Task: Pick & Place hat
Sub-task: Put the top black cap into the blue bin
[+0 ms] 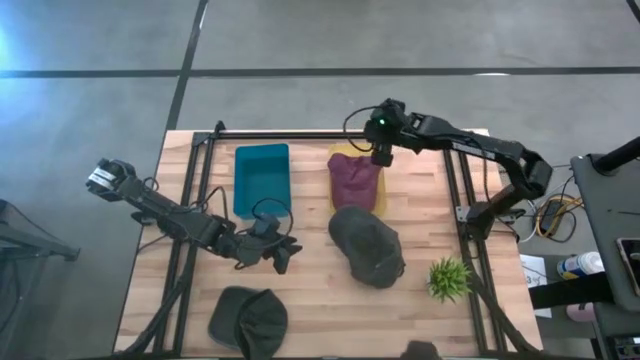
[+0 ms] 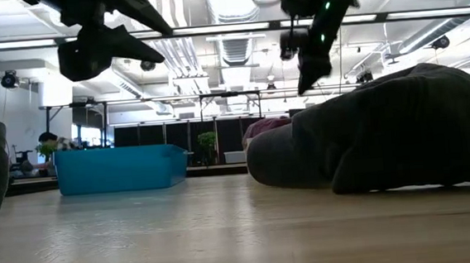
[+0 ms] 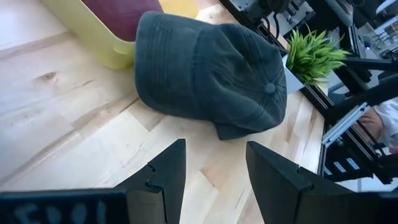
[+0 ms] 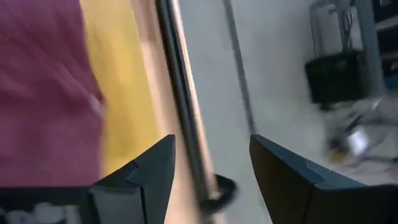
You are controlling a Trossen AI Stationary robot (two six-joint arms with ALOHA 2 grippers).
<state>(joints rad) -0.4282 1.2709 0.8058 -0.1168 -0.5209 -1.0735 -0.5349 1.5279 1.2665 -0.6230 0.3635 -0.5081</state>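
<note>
The right end effector [image 1: 381, 157] hangs open and empty above the maroon hat [image 1: 353, 180] lying in the yellow bin [image 1: 381, 197], so this drop looks done, and next I'd expect a reach for the grey hat [image 1: 366, 246] on the tabletop [image 1: 310, 290].

Before me, a pale wooden plank tabletop [image 1: 310, 290] fills the work area, framed by thin black metal rails [image 1: 300, 134]. A teal rectangular plastic bin [image 1: 261, 177] sits toward the far edge, well apart from a small green spiky potted plant [image 1: 448, 277] near the right rail. Beyond the table lies grey concrete floor [image 1: 300, 40] crossed by dark lines. At right, a dark side stand [image 1: 610, 200] carries tangled cables [image 1: 555, 212] beside it.
</note>
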